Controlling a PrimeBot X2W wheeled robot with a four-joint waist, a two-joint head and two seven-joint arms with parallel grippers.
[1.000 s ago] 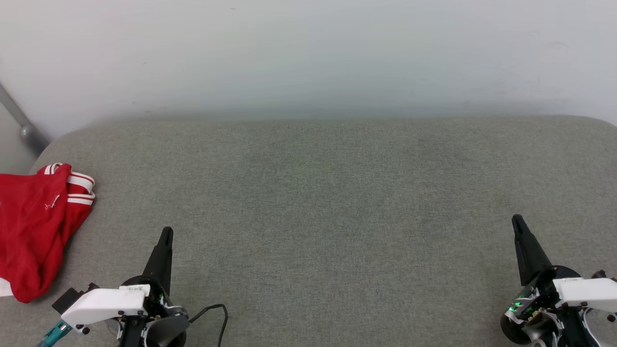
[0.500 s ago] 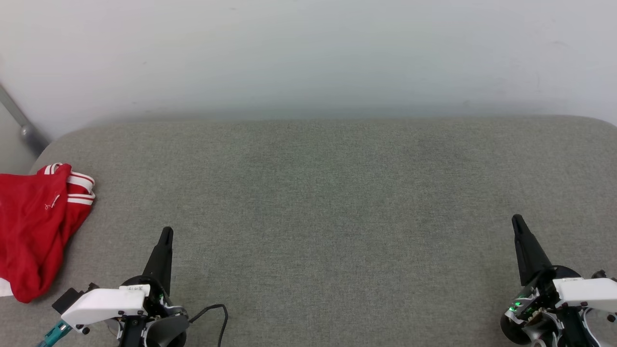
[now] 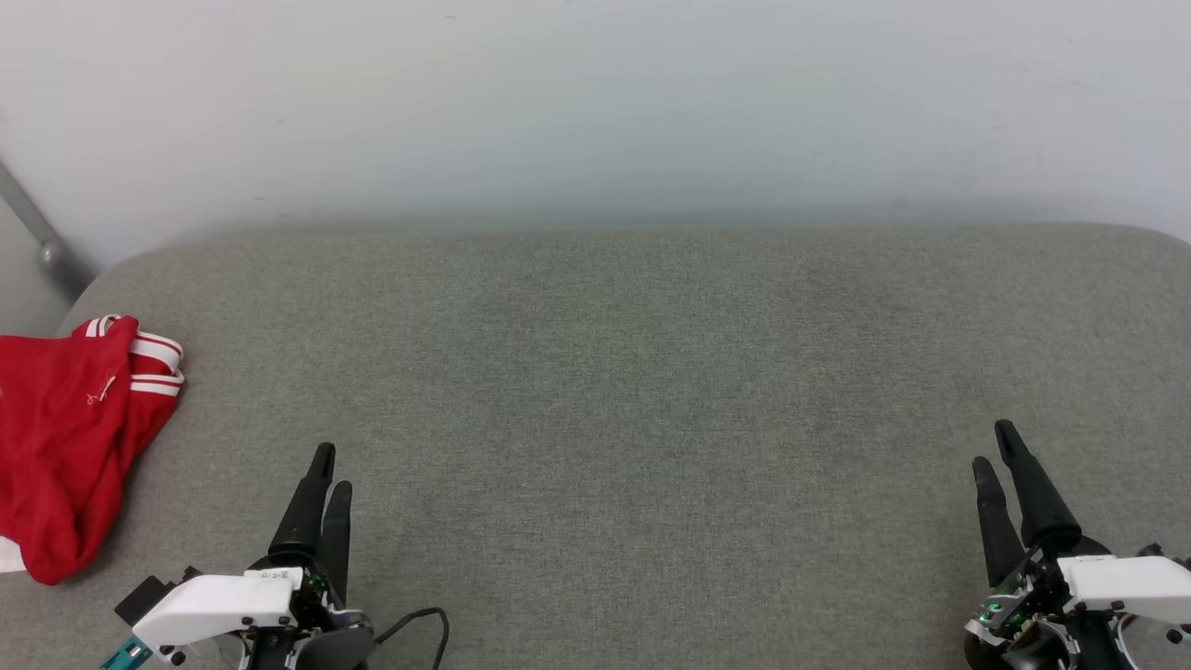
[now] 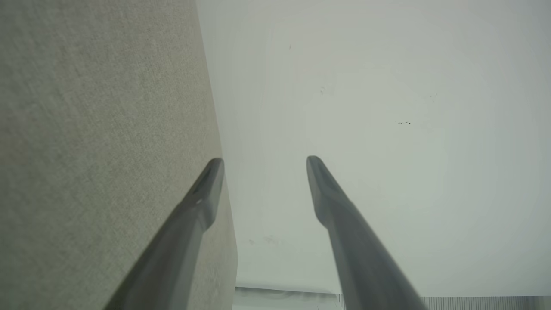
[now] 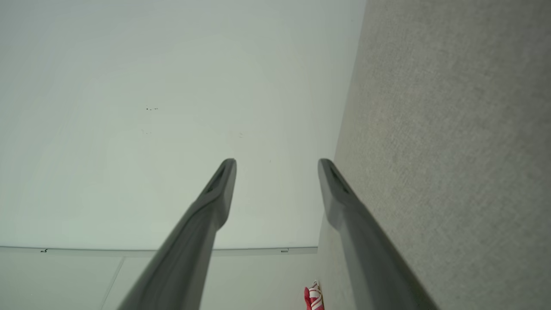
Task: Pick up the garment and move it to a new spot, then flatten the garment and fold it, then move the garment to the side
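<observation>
The garment (image 3: 65, 437), a red shirt with red-and-white striped trim, lies crumpled at the far left edge of the grey cushioned surface (image 3: 633, 372); a small part of the garment (image 5: 313, 297) shows in the right wrist view. My left gripper (image 3: 333, 468) hovers at the lower left, to the right of the garment and apart from it, fingers parted. At the lower right my right gripper (image 3: 994, 447) also stands open. Both wrist views show the left gripper (image 4: 264, 160) and the right gripper (image 5: 276, 162) with nothing between their fingers.
A pale wall (image 3: 595, 112) rises behind the surface. A grey metal bar (image 3: 37, 237) slants at the far left beside the wall. A black cable (image 3: 423, 623) loops near my left wrist. The surface's rounded corners lie at the back left and back right.
Both grippers have opened: each showed a single closed point before, and now two fingers stand apart. The garment has not moved.
</observation>
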